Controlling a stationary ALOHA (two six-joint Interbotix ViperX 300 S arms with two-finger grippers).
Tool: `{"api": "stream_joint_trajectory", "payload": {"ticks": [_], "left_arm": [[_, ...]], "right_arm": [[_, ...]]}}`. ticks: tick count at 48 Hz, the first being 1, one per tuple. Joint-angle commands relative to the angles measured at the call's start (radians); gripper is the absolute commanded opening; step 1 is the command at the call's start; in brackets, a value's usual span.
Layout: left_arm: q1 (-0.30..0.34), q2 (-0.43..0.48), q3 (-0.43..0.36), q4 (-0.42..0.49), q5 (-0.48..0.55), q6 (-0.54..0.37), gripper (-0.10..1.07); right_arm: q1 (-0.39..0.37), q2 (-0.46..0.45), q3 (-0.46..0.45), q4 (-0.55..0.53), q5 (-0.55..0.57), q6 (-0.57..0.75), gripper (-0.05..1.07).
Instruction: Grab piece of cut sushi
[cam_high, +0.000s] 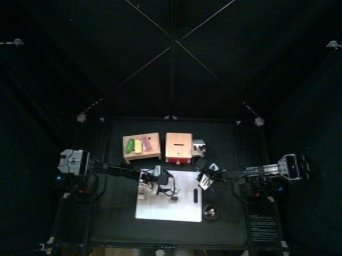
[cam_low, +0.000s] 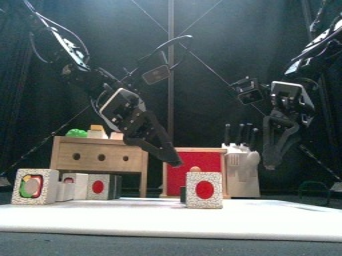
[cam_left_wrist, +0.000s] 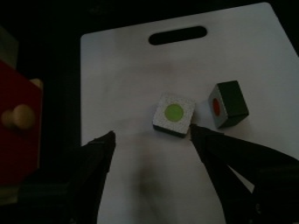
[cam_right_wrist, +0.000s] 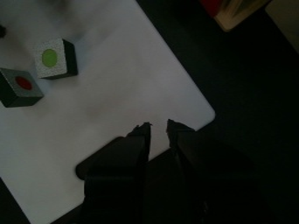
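The left claw (cam_left_wrist: 152, 153), jaws spread wide, hovered directly above the white cube-shaped sushi piece with a green centre (cam_left_wrist: 173, 114) on the white cutting board (cam_left_wrist: 128, 61) near the worktop's front edge; the right claw (cam_right_wrist: 158, 131) hung nearly closed.

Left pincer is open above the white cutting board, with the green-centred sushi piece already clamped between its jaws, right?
Not quite. The left pincer is open above the white cutting board, but it holds nothing: in the left wrist view the green-centred sushi piece lies on the board ahead of the jaws, untouched, beside the red-centred piece.
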Motion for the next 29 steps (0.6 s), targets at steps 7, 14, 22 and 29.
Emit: {"api": "stream_joint_trajectory", "payload": {"ticks": [7, 14, 22, 29], "left_arm": [[-0.02, 0.04, -0.077, 0.005, 0.005, -0.005, 1.01], [-0.021, 0.061, -0.086, -0.006, 0.011, -0.005, 1.01], [-0.021, 0.081, -0.091, -0.014, 0.011, -0.005, 1.01], [-0.018, 0.107, -0.106, -0.017, 0.011, -0.005, 1.01]], "right_arm": [[0.003, -0.02, -0.011, -0.003, -0.002, 0.0, 0.65], [0.003, -0.02, -0.011, 0.0, -0.002, 0.0, 0.65], [0.003, -0.02, -0.011, 0.0, 0.0, 0.0, 0.65], [0.003, -0.02, -0.011, 0.0, -0.002, 0.0, 0.65]]}}
